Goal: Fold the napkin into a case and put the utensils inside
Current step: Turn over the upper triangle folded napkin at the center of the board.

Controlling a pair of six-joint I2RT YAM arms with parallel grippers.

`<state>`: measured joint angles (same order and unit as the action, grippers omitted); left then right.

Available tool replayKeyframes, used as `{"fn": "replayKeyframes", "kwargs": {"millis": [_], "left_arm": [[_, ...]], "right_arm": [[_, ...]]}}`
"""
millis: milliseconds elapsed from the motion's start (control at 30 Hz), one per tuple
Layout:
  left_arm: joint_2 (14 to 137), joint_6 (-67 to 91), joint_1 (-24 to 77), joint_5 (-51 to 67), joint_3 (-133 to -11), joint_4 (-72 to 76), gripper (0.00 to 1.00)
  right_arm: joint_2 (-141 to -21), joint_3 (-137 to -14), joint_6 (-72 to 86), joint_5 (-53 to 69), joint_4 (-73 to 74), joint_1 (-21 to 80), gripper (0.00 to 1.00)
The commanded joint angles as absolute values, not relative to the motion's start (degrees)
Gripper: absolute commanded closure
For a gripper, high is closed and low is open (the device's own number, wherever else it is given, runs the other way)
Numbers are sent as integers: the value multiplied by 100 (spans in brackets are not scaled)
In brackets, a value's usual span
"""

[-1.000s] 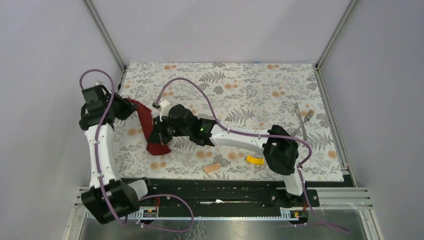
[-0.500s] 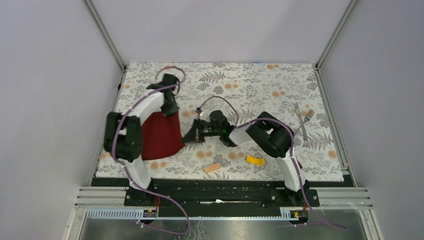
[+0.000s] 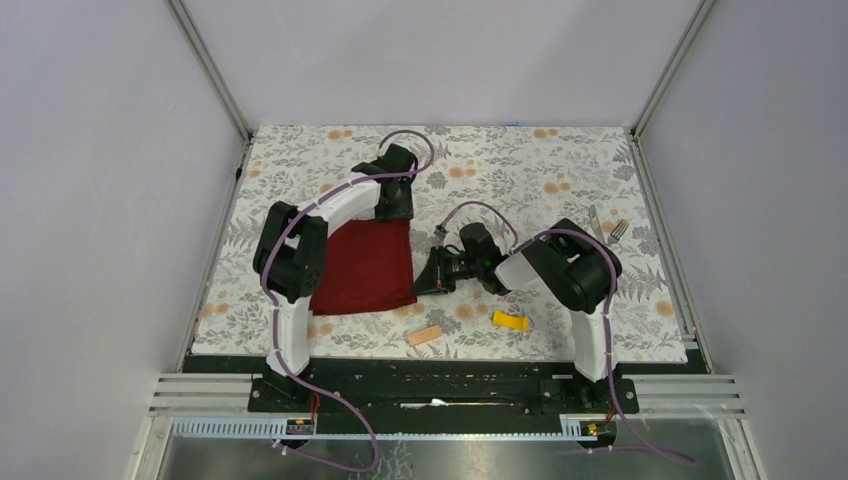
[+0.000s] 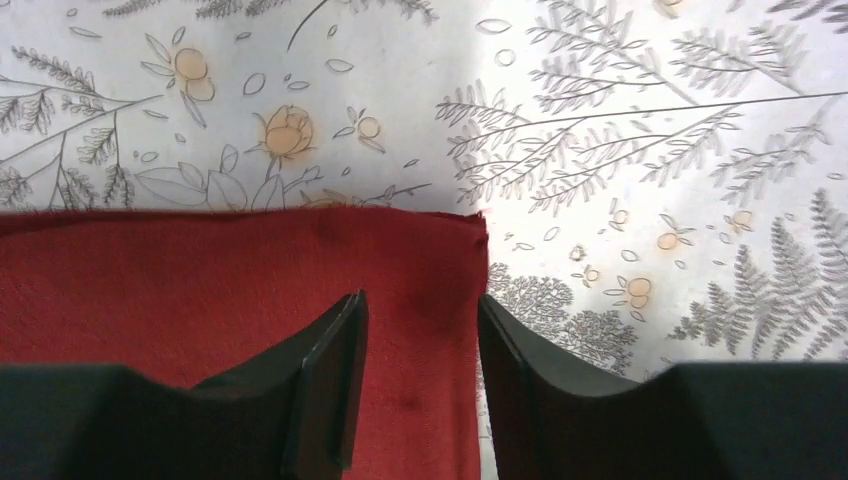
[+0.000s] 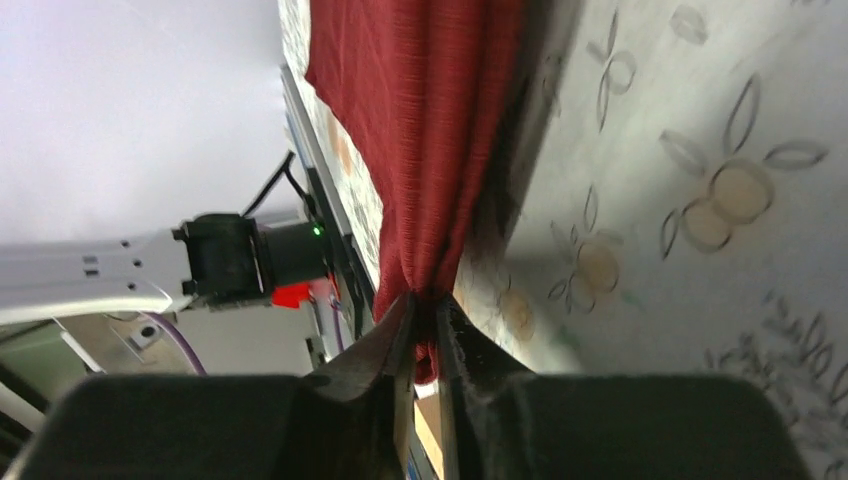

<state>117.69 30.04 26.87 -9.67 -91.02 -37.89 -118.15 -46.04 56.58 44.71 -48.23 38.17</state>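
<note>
Napkin (image 3: 365, 268) lay flat on the tabletop. Left end effector (image 4: 420, 305) hung spread over its far right corner while right end effector (image 5: 425, 310) pinched its near right corner. Utensils (image 3: 605, 232) sat well to its right. Any sideways tug risked skewing the fold.

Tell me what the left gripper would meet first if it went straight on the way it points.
Probably the napkin: its corner lies just ahead, between the open jaws of the left gripper, though depth is unclear.
</note>
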Motion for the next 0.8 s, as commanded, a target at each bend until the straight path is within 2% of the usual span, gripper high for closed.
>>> {"fn": "replayKeyframes", "kwargs": {"millis": [0,67,200,467,667,767], "left_arm": [[10939,2583,2580,-379,-9164,-3238,41],[10467,2405,2577,-130,-8953,-3316,33],[9400,2201,2489,105,-8264,-3601,28],[7722,2298,2137,499,-6317,-3554,26],[7189,2309,1981,497,-6002,-3661,26],[7141,2260,1914,453,-6037,-3703,25]], "right_arm": [[-11139,-4632,4471,4516,-3307,3852,76],[-11013,-4768,4132,4278,-2694,3850,69],[-10909,-4805,4030,3824,-2406,3854,56],[-10954,-5102,4019,3127,-1877,4201,47],[-11049,-5572,3627,2072,-712,4645,48],[-11040,-5652,3360,1572,-191,4702,57]]}}
